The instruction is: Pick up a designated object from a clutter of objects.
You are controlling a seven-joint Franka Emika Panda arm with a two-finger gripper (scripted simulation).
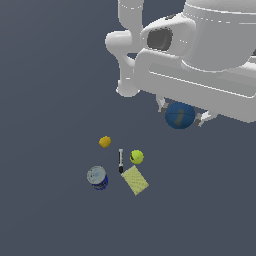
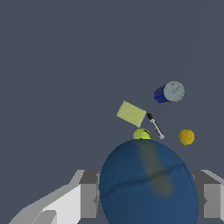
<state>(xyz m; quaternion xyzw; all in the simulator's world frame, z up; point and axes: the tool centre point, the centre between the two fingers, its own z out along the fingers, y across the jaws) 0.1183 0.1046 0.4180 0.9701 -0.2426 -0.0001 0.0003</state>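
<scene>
The dark blue ball [image 1: 179, 115] with a faint yellow-orange mark hangs well above the floor, and my gripper [image 1: 181, 114] is shut on it, a finger on each side. In the wrist view the blue ball [image 2: 148, 183] fills the space between my two fingers [image 2: 89, 196]. The rest of the clutter lies below on the floor: an orange-yellow ball [image 1: 104, 142], a yellow-green tennis ball [image 1: 136, 157], a black-white marker [image 1: 120, 161], a pale yellow square sponge [image 1: 135, 180] and a blue can [image 1: 97, 177] with a silver top.
The white arm [image 1: 200, 55] fills the exterior view's upper right. In the wrist view the sponge [image 2: 131, 113], marker [image 2: 155, 126], can [image 2: 169, 92], orange-yellow ball [image 2: 186, 136] and partly hidden tennis ball [image 2: 141, 133] lie together on the grey floor.
</scene>
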